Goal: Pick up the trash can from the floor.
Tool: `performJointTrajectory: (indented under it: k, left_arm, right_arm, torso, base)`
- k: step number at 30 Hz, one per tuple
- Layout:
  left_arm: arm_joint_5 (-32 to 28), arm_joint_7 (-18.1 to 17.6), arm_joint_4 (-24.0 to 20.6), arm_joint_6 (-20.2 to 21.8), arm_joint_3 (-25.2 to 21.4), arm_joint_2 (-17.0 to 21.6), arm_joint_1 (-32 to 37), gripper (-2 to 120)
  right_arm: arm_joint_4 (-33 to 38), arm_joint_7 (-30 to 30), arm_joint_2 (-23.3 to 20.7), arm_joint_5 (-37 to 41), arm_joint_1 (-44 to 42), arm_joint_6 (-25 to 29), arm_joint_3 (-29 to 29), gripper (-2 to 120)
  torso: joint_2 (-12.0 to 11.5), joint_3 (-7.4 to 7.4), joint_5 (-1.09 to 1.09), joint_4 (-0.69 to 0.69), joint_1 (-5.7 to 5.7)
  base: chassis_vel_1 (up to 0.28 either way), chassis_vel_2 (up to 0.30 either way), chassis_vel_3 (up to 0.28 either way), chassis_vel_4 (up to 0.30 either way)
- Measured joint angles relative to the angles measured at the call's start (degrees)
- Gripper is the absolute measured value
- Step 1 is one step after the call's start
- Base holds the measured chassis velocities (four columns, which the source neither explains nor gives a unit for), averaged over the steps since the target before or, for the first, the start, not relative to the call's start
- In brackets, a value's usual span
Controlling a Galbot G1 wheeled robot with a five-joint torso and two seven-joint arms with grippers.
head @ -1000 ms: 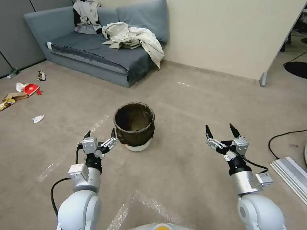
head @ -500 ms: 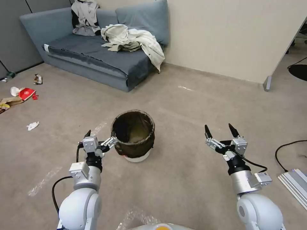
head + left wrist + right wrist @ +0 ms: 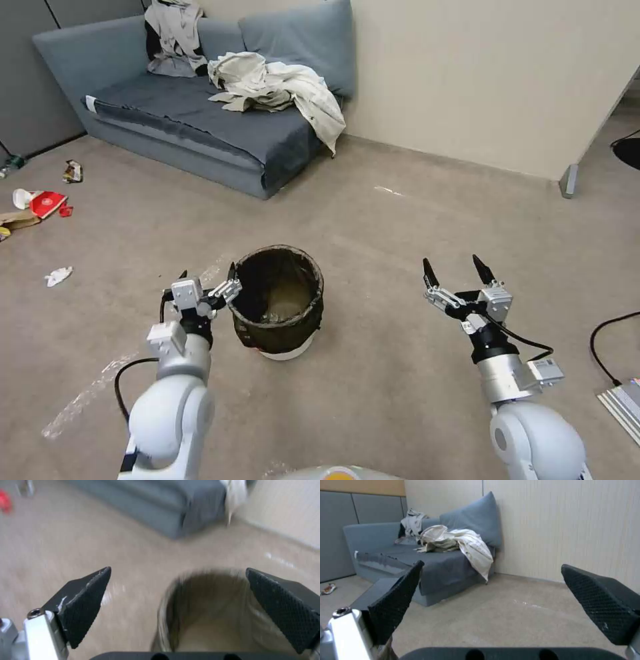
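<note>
Jaws spread, trash can [image 3: 278, 308] on carpeted floor [image 3: 400, 233], grey sofa [image 3: 200, 113] behind

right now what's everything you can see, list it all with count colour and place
trash can: 1, white with dark bag, on floor beside left tool
floor: 1, beige-grey, faint tape marks
sofa: 1, blue-grey, far left by wall
clothes: pale heap on sofa
litter: several scraps, red, white, brown, far left floor
cable: 1, black, right floor
left tool: open, one finger at the can's rim
right tool: open, raised right of can, apart from it
</note>
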Motion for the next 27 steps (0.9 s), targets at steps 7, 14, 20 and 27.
performJointTrajectory:
  k: [7, 14, 20, 27]
  left_arm:
    - [-15.39, -7.98, 6.42, 11.76, 1.90, 4.68, -6.45, 100]
    - [-20.24, -10.88, 13.73, 14.70, 3.92, 6.07, -11.96, 99]
    - [-24.23, -12.70, 18.00, 16.16, 4.41, 6.51, -14.93, 93]
    - [-26.71, -13.52, 19.60, 16.50, 4.39, 6.32, -15.94, 74]
  right_arm:
    - [0.03, -0.10, -0.26, 0.02, 0.41, -0.09, -0.24, 100]
    - [-0.04, -0.10, 0.25, -0.02, 0.27, -0.04, 0.13, 100]
    - [-0.17, 0.09, 0.56, -0.12, 0.13, 0.13, 0.36, 100]
    - [-0.39, 0.22, 0.88, -0.24, 0.09, 0.41, 0.32, 100]
  torso:
    - [0.00, 0.00, 0.00, 0.01, 0.00]
    - [0.00, 0.00, 0.00, 0.01, 0.00]
    - [0.00, 0.00, 0.01, 0.01, 0.00]
    - [0.00, 0.00, 0.03, 0.02, 0.00]
  base:
    - [0.000, 0.000, 0.000, 0.000]
    - [0.000, 0.000, 0.000, 0.000]
    - [0.000, 0.000, 0.000, 0.000]
    - [0.000, 0.000, 0.000, 0.000]
